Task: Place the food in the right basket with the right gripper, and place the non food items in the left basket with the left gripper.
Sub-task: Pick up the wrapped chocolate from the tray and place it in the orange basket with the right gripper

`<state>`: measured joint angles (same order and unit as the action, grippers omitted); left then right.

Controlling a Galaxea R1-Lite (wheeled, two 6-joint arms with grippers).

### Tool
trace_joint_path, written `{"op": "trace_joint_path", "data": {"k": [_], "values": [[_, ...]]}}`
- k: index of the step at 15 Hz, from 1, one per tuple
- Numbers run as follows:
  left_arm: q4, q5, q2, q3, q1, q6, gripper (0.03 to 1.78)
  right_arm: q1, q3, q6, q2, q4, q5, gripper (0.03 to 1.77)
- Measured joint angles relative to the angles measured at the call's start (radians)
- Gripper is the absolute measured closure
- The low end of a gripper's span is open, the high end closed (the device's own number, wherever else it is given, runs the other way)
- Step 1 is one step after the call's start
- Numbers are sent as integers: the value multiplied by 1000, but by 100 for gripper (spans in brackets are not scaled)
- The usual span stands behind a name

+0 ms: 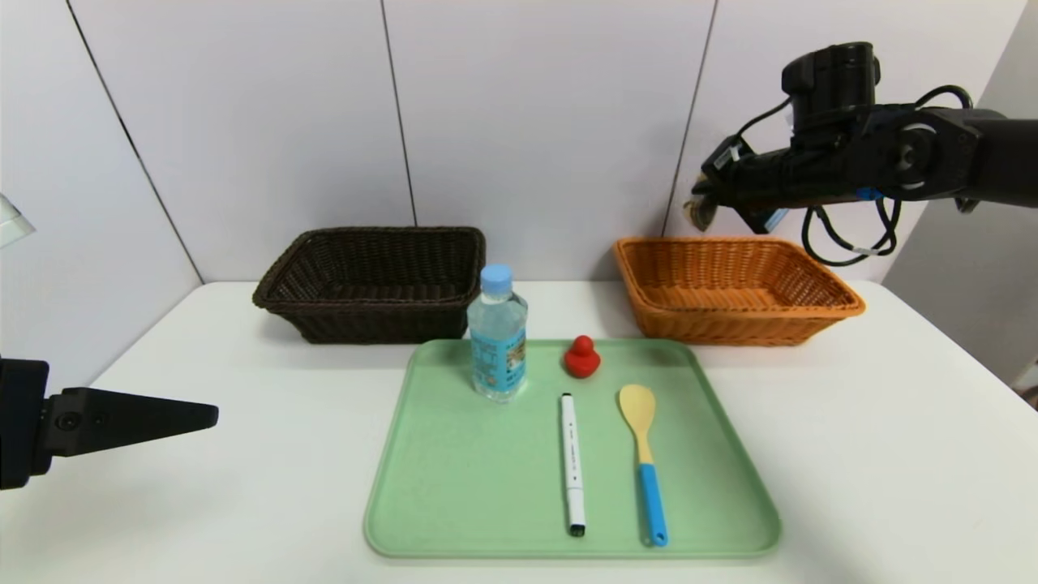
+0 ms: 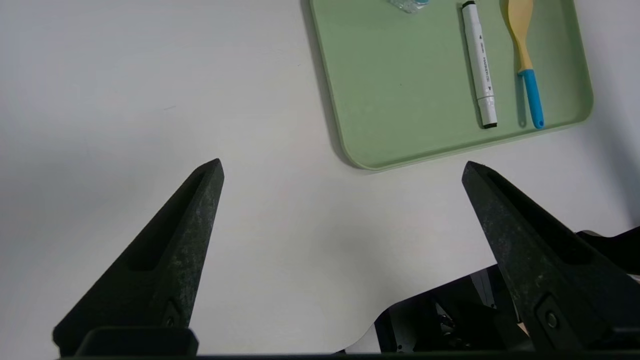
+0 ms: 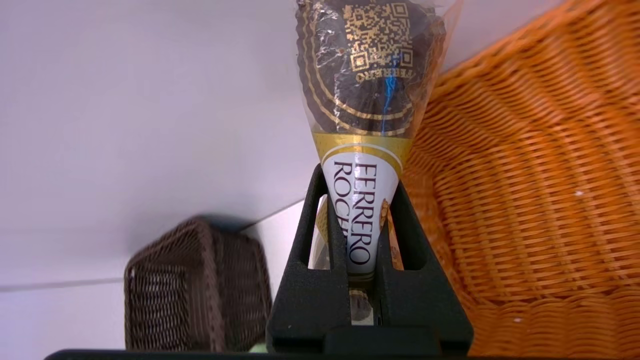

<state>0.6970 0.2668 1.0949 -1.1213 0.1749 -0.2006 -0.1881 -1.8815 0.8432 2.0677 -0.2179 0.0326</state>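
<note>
**Reporter:** Two end effectors, one busy. Which?

**Robot:** Nearest me, my left end effector [image 1: 203, 416] is parked low over the white desk [image 1: 851, 454], fingers spread wide and holding nothing. Beyond it sits the green tray [image 1: 454, 487] with a white marker [image 1: 572, 462], a wooden spoon with a blue handle [image 1: 644, 454], a water bottle [image 1: 497, 334] and a small red toy [image 1: 582, 357]. Farther back, my right end effector [image 1: 701, 207] is clamped on a wrapped Ferrero Rocher cone [image 3: 361, 150], high above the back left corner of the orange basket [image 1: 734, 292].

**Reporter:** What could spoil the drop?

**Robot:** In my judgement, letting go here risks a miss: the cone hangs over the rim rather than the middle, so it could strike the weave and tumble onto the desk behind. The slick wrapper might also slide in my grip.

**Reporter:** And the setting?

**Robot:** Smooth white desk, the dark wicker basket [image 1: 373, 280] at back left, pale panelled walls [image 1: 527, 122] behind.
</note>
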Motion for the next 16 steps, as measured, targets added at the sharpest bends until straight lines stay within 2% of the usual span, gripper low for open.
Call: {"op": "trace_joint_path", "data": {"k": [5, 7, 8, 12, 16], "values": [[0, -1, 5, -1, 3, -3, 12, 37, -9, 137, 80, -10, -16, 162], [-3, -1, 6, 0, 3, -2, 12, 44, -27, 187, 119, -14, -69, 162], [-3, -1, 7, 0, 4, -2, 12, 45, -35, 200, 136, -19, -83, 162], [-8, 0, 18, 0, 4, 0, 12, 48, -51, 214, 170, -33, -81, 162], [-9, 1, 26, 3, 4, 0, 12, 46, -65, 211, 179, -20, -92, 102]]}}
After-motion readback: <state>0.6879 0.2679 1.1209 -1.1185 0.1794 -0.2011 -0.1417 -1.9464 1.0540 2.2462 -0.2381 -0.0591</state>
